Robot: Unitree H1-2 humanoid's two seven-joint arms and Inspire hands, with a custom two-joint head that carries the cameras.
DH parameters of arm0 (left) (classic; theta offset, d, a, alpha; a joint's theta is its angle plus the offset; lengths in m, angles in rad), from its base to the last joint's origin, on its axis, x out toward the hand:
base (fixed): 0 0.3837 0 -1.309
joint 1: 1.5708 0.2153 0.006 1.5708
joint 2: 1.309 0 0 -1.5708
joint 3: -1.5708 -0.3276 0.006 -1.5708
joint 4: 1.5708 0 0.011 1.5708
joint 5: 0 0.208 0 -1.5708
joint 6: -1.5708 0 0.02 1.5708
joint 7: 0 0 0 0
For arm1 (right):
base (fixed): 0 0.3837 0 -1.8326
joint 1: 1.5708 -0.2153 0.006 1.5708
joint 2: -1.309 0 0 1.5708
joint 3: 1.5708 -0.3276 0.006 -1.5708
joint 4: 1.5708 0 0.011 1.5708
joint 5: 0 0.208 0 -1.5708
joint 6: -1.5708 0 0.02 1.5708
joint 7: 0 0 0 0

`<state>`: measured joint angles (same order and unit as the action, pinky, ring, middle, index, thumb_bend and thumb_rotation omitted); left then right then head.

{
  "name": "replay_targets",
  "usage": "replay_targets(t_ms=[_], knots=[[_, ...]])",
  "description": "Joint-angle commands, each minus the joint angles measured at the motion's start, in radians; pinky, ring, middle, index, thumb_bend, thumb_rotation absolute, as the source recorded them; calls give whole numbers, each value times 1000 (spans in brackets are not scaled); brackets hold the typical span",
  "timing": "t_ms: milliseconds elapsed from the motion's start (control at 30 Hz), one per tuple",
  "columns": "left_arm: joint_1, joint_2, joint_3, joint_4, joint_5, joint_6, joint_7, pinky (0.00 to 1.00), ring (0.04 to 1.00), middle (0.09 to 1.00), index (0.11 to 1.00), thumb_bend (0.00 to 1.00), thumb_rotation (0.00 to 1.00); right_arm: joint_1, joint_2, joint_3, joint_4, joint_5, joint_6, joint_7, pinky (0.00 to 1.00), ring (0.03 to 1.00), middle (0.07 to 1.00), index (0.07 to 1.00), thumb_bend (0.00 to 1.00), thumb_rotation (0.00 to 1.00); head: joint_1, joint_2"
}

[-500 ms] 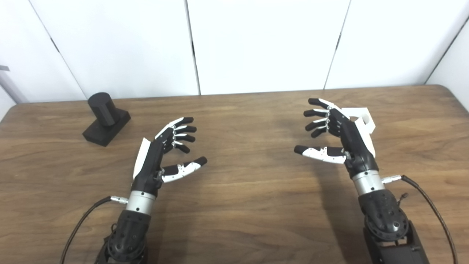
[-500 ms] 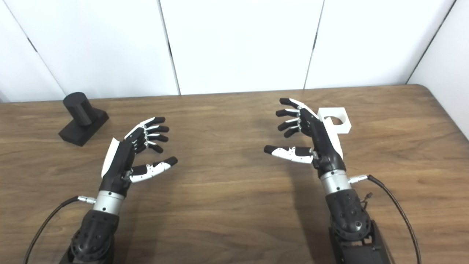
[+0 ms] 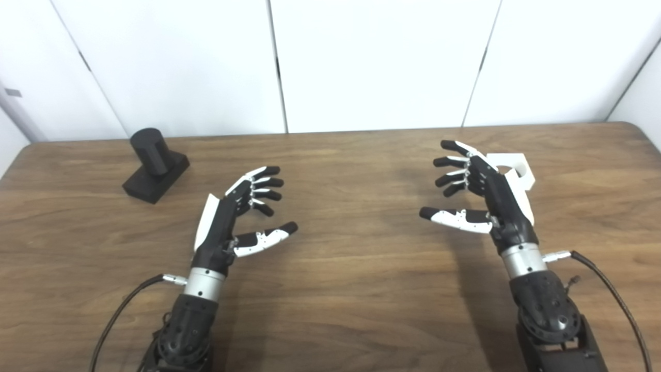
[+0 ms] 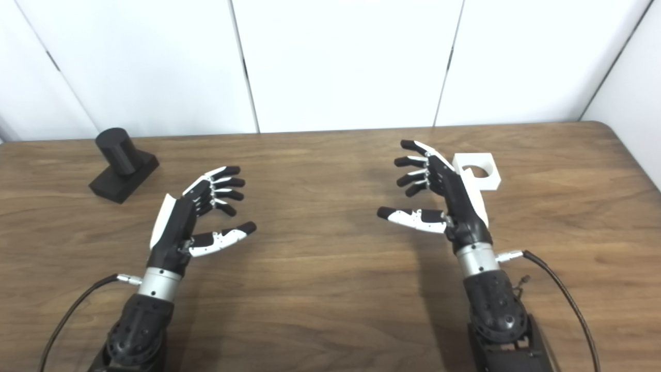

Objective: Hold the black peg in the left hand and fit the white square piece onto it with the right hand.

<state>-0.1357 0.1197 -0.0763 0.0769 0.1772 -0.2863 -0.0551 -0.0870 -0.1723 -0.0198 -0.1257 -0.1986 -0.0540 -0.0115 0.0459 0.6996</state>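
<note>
Both robot hands, left robot hand [image 3: 232,219] and right robot hand [image 3: 488,196], hover spread wide, holding nothing.

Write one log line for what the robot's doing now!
left hand: open | right hand: open | black cylindrical peg: untouched | white square piece: on wooden table

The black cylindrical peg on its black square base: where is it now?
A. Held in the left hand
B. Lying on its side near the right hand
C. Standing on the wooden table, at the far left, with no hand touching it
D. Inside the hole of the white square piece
C. The black cylindrical peg stands upright on the wooden table, apart from the open left hand, which holds nothing.
</note>
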Motion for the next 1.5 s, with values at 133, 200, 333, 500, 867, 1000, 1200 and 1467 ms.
replay_targets(t_ms=[133, 200, 333, 500, 867, 1000, 1200, 1467], knots=[[-45, -22, -16, 17, 31, -50, 26, 509, 663, 741, 783, 724, 26, -15, -22, -21, -8, 45, -60, 4, 493, 595, 719, 828, 665, 4, 101, -34], [-45, -32, -23, 22, 44, -50, 33, 511, 662, 738, 779, 721, 41, -14, -30, -27, -5, 63, -66, 12, 496, 603, 723, 829, 659, 0, 130, -42], [-44, -53, -35, 31, 71, -42, 51, 526, 666, 728, 771, 727, 62, -8, -44, -40, -5, 75, -75, 18, 491, 604, 724, 826, 652, 0, 198, -64], [-47, -75, -55, 64, 89, -63, 64, 527, 668, 731, 770, 727, 88, 4, -59, -48, -22, 84, -54, 24, 496, 610, 733, 831, 626, 0, 272, -99], [-63, -98, -83, 128, 144, -90, 105, 554, 670, 735, 767, 708, 56, 17, -57, -47, -88, 64, 47, 27, 495, 625, 738, 832, 593, 0, 367, -171], [-67, -97, -92, 137, 162, -84, 118, 562, 676, 732, 764, 707, 71, 20, -51, -48, -110, 69, 76, 33, 478, 617, 730, 821, 600, 0, 365, -177], [-72, -99, -96, 150, 174, -106, 138, 548, 667, 729, 752, 703, 52, 21, -50, -46, -128, 66, 98, 33, 455, 599, 724, 816, 586, 0, 371, -189], [-75, -98, -91, 124, 197, -93, 162, 500, 633, 724, 725, 718, 73, 21, -51, -45, -129, 71, 93, 33, 447, 599, 720, 810, 583, 0, 370, -195]])
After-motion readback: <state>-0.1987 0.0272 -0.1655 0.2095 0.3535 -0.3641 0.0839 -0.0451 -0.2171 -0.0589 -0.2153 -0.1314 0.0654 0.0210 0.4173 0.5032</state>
